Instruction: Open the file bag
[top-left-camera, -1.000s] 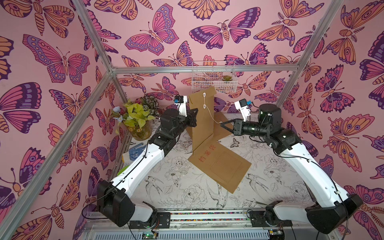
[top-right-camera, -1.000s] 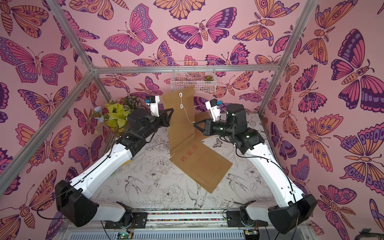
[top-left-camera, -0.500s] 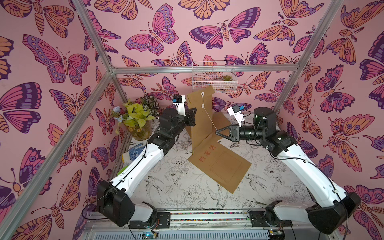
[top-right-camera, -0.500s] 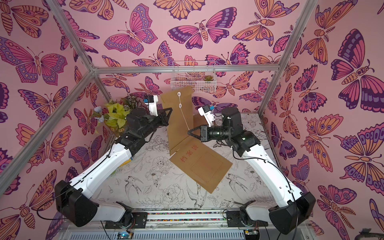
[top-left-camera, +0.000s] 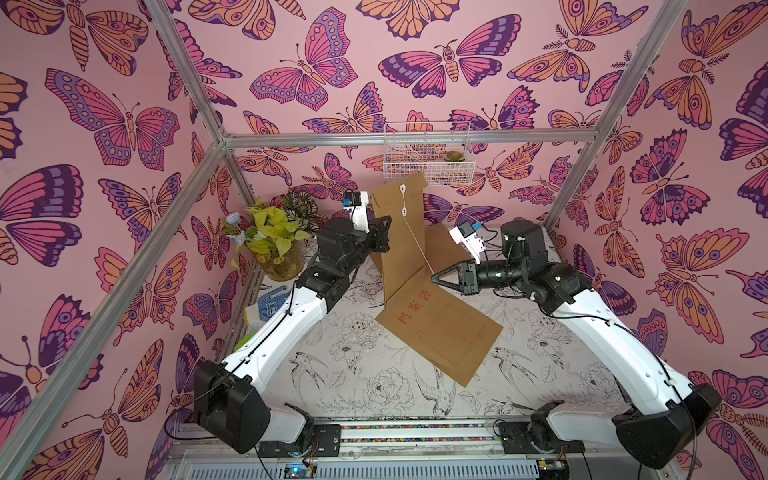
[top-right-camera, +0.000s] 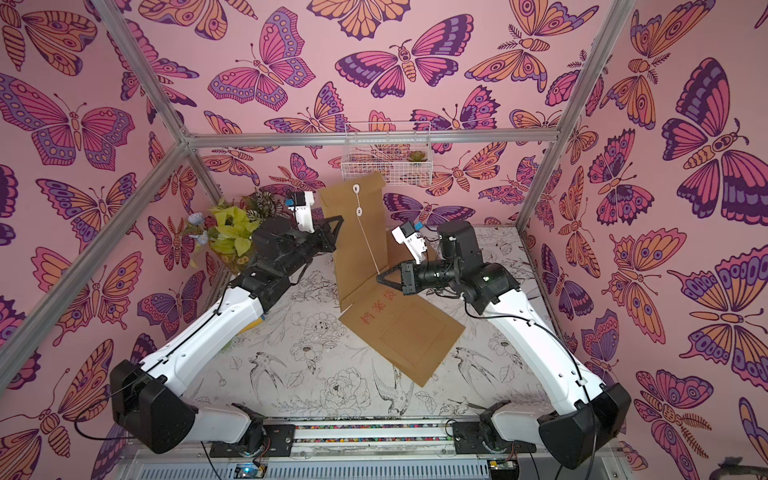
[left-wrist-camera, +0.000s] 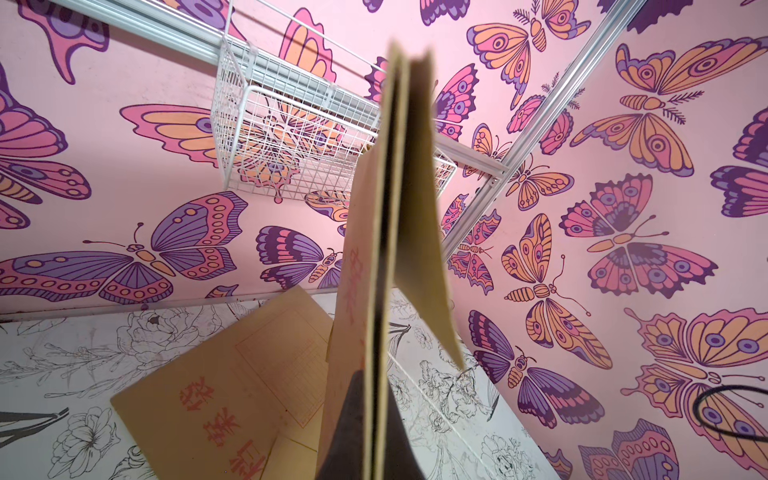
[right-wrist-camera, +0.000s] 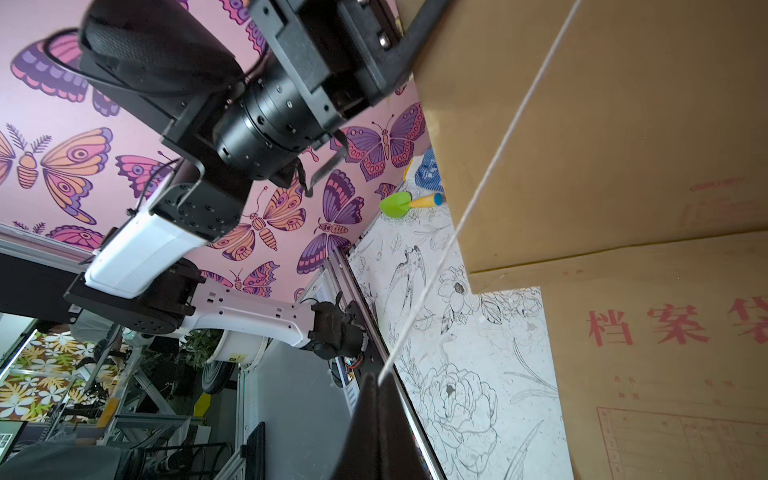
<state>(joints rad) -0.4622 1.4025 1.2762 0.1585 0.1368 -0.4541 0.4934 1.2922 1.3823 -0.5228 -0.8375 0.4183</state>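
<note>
Both tools clamped: left tool (top-left-camera: 387, 223) on file bag (top-left-camera: 399, 257) edge, right tool (top-left-camera: 433, 275) on string (top-left-camera: 417, 245). Overpulling risks snapping it.

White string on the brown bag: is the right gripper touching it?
Touching: right wrist view shows the thin white string pinched in the shut right gripper.

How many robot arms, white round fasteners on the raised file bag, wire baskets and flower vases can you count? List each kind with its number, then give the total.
Robot arms: 2
White round fasteners: 2
Wire baskets: 1
Flower vases: 1
Total: 6
</note>
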